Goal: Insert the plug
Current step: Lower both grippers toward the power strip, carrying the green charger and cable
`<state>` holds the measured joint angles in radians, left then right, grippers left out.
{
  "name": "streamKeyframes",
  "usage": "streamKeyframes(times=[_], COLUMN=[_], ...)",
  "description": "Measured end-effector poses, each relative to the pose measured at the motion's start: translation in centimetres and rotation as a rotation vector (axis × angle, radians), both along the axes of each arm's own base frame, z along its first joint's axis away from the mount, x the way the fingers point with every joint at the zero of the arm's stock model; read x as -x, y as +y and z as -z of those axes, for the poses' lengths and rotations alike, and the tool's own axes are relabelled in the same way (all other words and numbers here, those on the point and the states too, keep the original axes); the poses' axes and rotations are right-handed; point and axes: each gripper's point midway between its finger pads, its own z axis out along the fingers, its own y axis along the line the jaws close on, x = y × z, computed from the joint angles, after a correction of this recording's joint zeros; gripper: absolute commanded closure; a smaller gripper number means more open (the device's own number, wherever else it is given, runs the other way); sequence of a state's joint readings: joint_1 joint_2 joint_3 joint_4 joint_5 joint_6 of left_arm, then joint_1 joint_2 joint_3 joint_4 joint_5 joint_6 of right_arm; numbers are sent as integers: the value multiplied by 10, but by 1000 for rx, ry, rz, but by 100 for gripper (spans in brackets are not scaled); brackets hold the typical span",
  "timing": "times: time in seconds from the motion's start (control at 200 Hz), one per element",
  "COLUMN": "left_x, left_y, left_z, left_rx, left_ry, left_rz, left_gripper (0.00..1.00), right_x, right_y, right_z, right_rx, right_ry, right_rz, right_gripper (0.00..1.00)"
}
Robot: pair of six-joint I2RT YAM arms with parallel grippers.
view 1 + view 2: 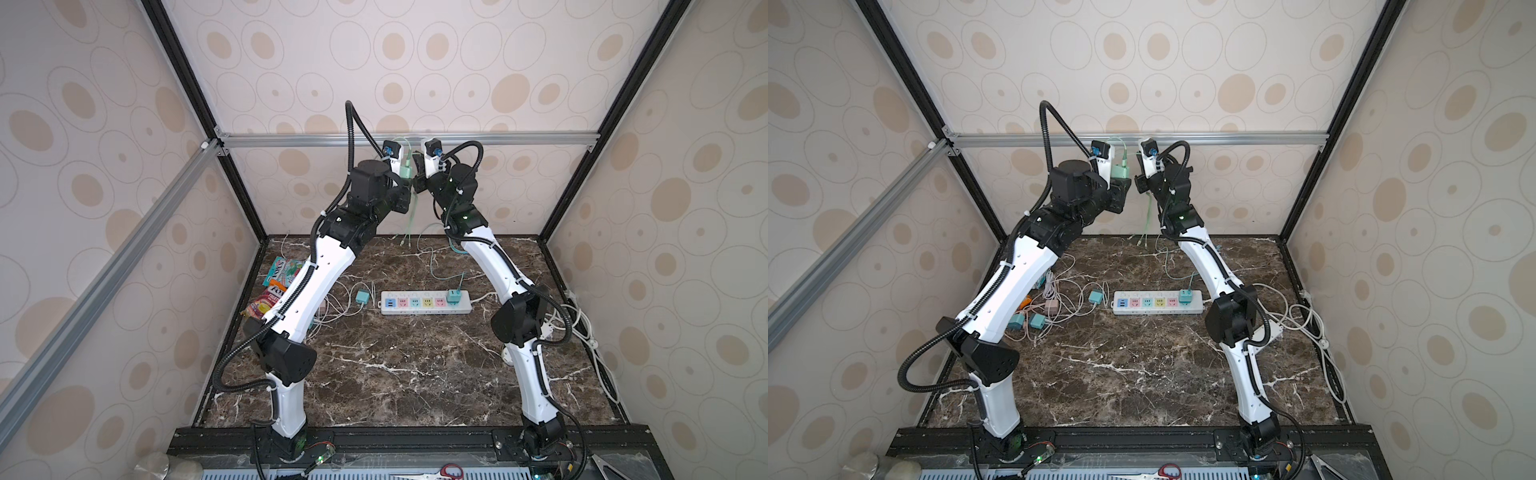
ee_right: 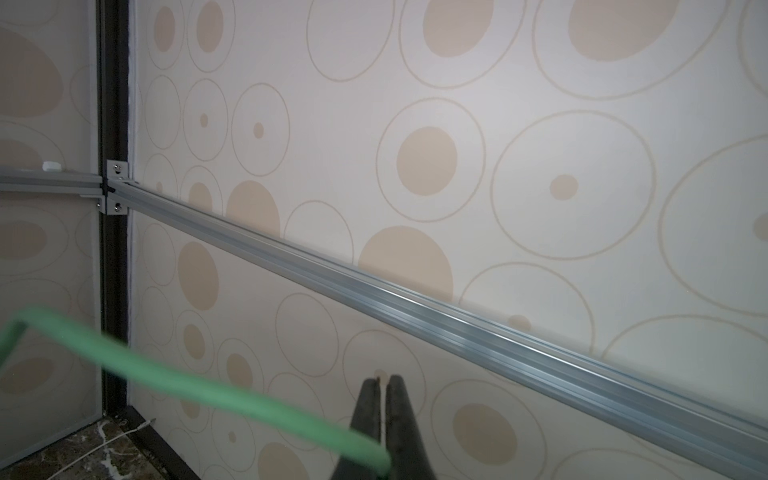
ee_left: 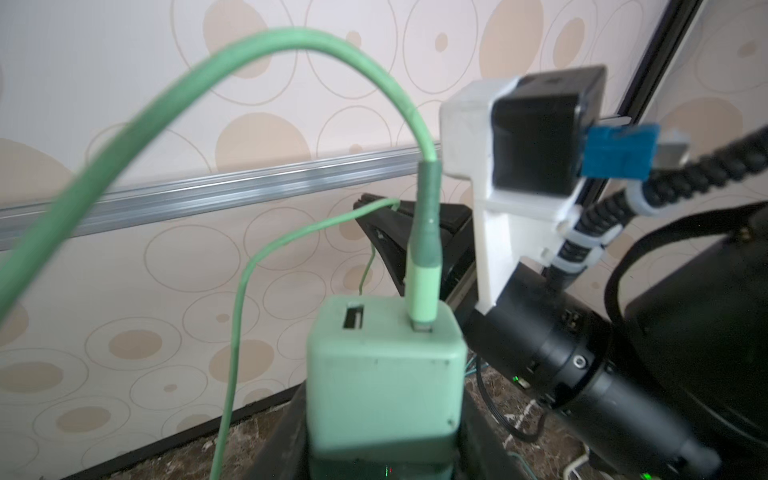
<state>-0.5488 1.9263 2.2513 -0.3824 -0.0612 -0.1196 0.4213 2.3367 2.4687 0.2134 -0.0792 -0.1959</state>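
The plug (image 3: 384, 386) is a pale green charger cube, and my left gripper (image 3: 382, 436) is shut on its sides, holding it high near the back wall. Both top views show it there (image 1: 405, 169) (image 1: 1120, 170). A green cable (image 3: 124, 137) is plugged into its top and loops over to my right gripper (image 2: 383, 380), which is shut on the cable (image 2: 208, 390) just beside the plug. In the left wrist view the right gripper (image 3: 365, 205) sits just behind the plug. The white power strip (image 1: 426, 302) (image 1: 1158, 302) lies on the marble table far below, with a teal charger (image 1: 453, 296) in its right end socket.
An aluminium rail (image 1: 415, 139) runs along the back wall right behind both grippers. A loose teal charger (image 1: 362, 297) lies left of the strip, with more chargers (image 1: 1034, 320) and white cables. Snack packets (image 1: 278, 286) lie at the far left, tangled white cords (image 1: 582, 324) at the right.
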Motion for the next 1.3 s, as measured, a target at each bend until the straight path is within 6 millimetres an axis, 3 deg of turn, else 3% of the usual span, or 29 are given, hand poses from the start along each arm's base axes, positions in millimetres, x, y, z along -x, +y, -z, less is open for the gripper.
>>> streamKeyframes(times=[0.1,0.31,0.385,0.475,0.54,0.615,0.68,0.78,0.975,1.07,1.145,1.301], left_x=[-20,-40,-39,-36,-33,-31,-29,-29,-23,-22,-21,-15], left_y=[-18,-47,-54,-61,-65,-69,-71,-72,-73,-74,-76,-80], left_z=[38,182,216,232,235,234,236,240,249,250,252,268], left_rx=[-5,-82,-95,-96,-95,-98,-115,-155,-240,-286,-321,-397], left_ry=[47,313,383,418,425,420,417,415,409,386,361,315], left_rz=[30,97,119,147,167,185,197,214,280,315,345,423], left_gripper=[100,100,100,100,100,100,100,100,100,100,100,100], right_x=[-17,-37,-37,-33,-25,-11,2,21,63,83,97,125], right_y=[-10,-48,-66,-83,-93,-99,-104,-117,-175,-191,-188,-160], right_z=[52,211,245,270,280,284,279,261,238,232,231,231], right_rx=[42,164,184,214,239,274,302,311,263,211,170,65], right_ry=[92,416,499,574,621,665,695,735,821,881,936,1077], right_rz=[31,103,125,127,121,104,90,78,89,52,0,-144], right_gripper=[98,92,86,69,48,35,26,1,0,1,2,4])
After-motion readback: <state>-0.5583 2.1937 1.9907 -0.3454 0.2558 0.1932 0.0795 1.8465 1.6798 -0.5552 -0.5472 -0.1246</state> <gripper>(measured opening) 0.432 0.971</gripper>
